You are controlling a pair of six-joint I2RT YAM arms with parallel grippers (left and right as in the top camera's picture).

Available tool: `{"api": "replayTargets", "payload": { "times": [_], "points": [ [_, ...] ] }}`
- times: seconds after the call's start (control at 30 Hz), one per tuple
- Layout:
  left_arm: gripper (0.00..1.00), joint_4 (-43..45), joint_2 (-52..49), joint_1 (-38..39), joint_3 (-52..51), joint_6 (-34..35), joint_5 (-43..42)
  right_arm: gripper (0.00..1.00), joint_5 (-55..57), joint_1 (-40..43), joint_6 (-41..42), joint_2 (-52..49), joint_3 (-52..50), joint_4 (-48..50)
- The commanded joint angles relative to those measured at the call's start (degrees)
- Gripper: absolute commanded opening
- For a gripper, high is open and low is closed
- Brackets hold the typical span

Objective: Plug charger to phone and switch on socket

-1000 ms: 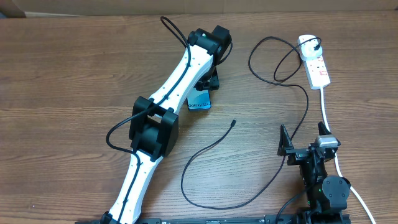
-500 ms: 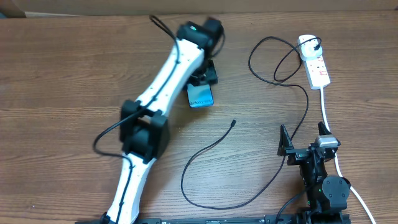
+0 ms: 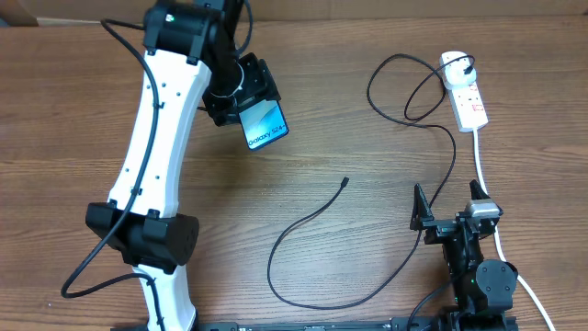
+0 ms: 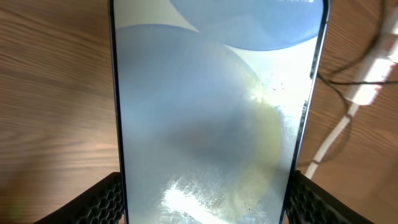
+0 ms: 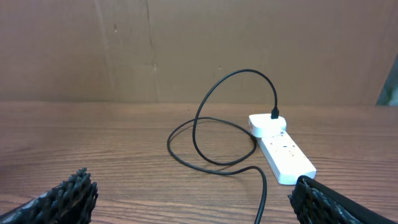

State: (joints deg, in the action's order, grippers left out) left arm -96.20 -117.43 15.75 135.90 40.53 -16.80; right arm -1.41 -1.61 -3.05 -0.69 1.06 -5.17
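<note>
My left gripper [image 3: 246, 103] is shut on the phone [image 3: 265, 126], which has a blue screen with dark text at its near end, and holds it above the table at the back left. In the left wrist view the phone [image 4: 217, 112] fills the frame between my fingers [image 4: 99, 199]. The charger, a thin black cable [image 3: 303, 225], lies on the table with its connector tip [image 3: 344, 181] free in the middle. Its plug [image 3: 469, 66] sits in the white socket [image 3: 469, 97] at the back right. My right gripper [image 3: 447, 207] is open and empty at the front right, facing the socket [image 5: 283, 149].
The socket's thick white cord [image 3: 485, 175] runs forward past my right arm. The black cable makes a loop [image 3: 404, 87] left of the socket and a wide curve [image 3: 322, 299] near the front edge. A brown board wall [image 5: 186, 43] stands behind the table.
My left arm has swung left and back, lifting the phone off the table's middle and carrying it to the back left. The right arm and the cable have not moved.
</note>
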Motion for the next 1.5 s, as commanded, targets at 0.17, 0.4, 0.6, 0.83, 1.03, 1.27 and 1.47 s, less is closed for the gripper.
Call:
{"api": "replayTargets", "payload": {
  "times": [0.17,0.4,0.6,0.83,1.03,1.27,1.47],
  "points": [
    [0.68,2.7,1.2,-1.2,0.8,-0.2,-18.4,1.00,-13.2,-0.3,7.6,0.5,-0.6,3.1],
    [0.68,3.5,1.2,-1.2,0.8,-0.2,-24.3,1.00,-48.3,-0.3,36.1,0.5,-0.6,15.6],
    [0.68,3.7,1.2,-1.2,0.8,-0.2,-24.4,1.00,-43.5,-0.3,58.9,0.5,-0.5,36.4],
    [0.68,3.7,1.2,-1.2,0.8,-0.2,-24.8,1.00,-41.7,-0.2,60.8,-0.2,12.5,28.5],
    [0.68,4.2,1.2,-1.2,0.8,-0.2,-24.8,0.99,-38.8,-0.2,42.9,-9.0,37.5,-12.0],
    [0.67,4.8,1.2,-1.2,0.8,0.4,-24.8,1.00,-39.5,-0.2,37.9,-23.8,57.1,-32.5],
    [0.67,4.7,1.2,-0.9,0.8,0.7,-25.3,1.00,-46.8,-0.2,45.5,-27.7,58.0,-31.6]
  ]
}}
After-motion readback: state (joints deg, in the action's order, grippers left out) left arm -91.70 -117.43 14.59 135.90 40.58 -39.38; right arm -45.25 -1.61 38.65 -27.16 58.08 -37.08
